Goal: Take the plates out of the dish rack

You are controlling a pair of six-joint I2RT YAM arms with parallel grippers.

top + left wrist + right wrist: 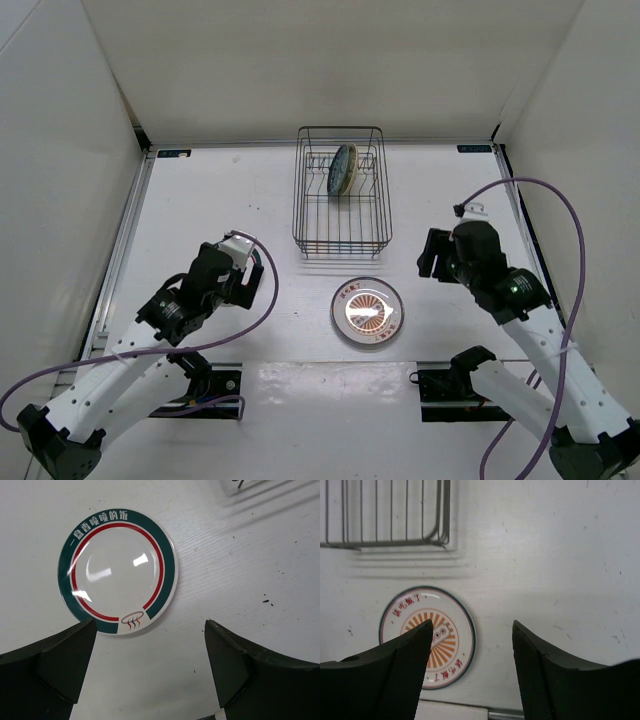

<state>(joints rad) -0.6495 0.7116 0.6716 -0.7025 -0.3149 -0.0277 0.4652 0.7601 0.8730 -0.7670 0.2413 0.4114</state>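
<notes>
Last plate (342,168): standing on edge in the dish rack (338,238), far-middle of the bench.
Axis: rim runs far-to-near, faces point left/right, leaning a bit I think.
Grippers: left gripper (150,630) and right gripper (472,625) both spread wide, nothing held.
Tip: drop in from above, pinch the top rim, lift straight up past the prongs.

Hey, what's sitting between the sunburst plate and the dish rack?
Nothing. The top view shows only bare table between the rack and the sunburst plate; the right wrist view agrees.
</notes>
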